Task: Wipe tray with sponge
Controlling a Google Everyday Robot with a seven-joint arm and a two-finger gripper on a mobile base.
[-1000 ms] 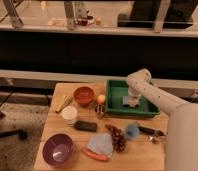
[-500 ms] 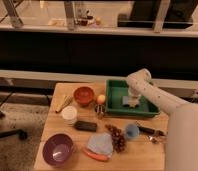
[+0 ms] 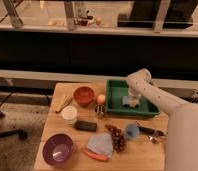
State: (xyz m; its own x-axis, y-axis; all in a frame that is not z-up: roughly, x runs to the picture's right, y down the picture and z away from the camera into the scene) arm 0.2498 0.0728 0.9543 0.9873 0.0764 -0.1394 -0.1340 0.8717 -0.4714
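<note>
A green tray [image 3: 117, 102] stands at the back right of the wooden table. My white arm reaches down into it from the right. My gripper [image 3: 131, 101] is low inside the tray, over a pale sponge [image 3: 129, 103] that lies on the tray floor. The gripper covers most of the sponge.
On the table are a red bowl [image 3: 83, 95], an orange fruit [image 3: 100, 99], a white cup [image 3: 69, 114], a dark block [image 3: 85, 126], a purple bowl [image 3: 58, 148], a blue cloth [image 3: 99, 144], a carrot [image 3: 94, 155], grapes [image 3: 115, 137], a blue cup [image 3: 131, 131] and a banana [image 3: 63, 103].
</note>
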